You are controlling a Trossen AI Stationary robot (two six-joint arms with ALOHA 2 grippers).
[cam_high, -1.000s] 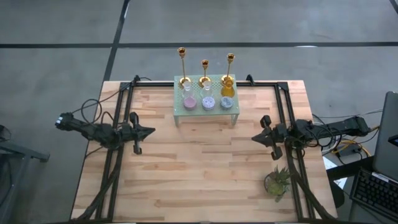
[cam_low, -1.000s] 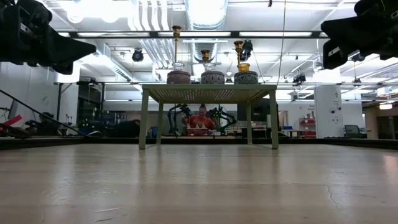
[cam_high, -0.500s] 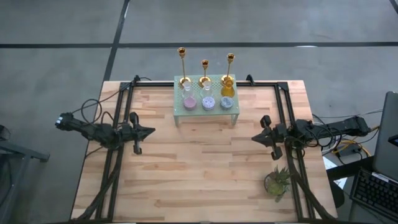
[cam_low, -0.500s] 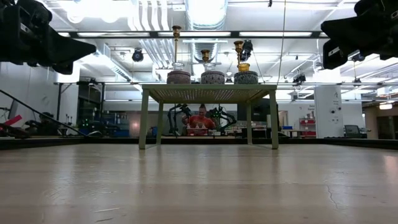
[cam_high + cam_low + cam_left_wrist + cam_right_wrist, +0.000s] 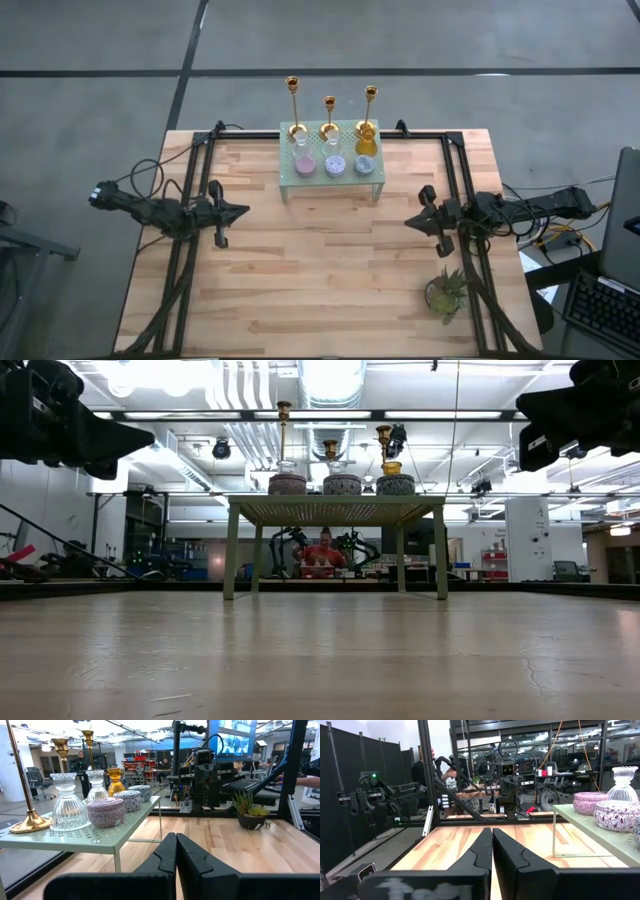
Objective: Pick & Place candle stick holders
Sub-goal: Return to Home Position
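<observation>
Candle stick holders (image 5: 329,130) — three, in gold — stand in a row along the back of the pale green shelf (image 5: 286,178) at the far middle of the tabletop (image 5: 320,280), with three lidded candles (image 5: 335,166) in front of them. On the left, the left gripper (image 5: 240,211) hangs above the tabletop, fingers pressed together on nothing, pointing toward the centre and well apart from the shelf. On the shelf, the tallest holder is at the left end, the shortest in the middle, and the third at the right, close to an amber jar (image 5: 366,143). On the right, the right gripper (image 5: 410,221) mirrors its partner — clenched, empty, well clear of the shelf. A potted plant (image 5: 446,292) sits nearer the front edge. Nothing of the task appears loose on the tabletop, so the placing looks finished and the step in hand reads as the return to rest. The next move would call for no grasp, only settling both arms clear of the shelf.
</observation>
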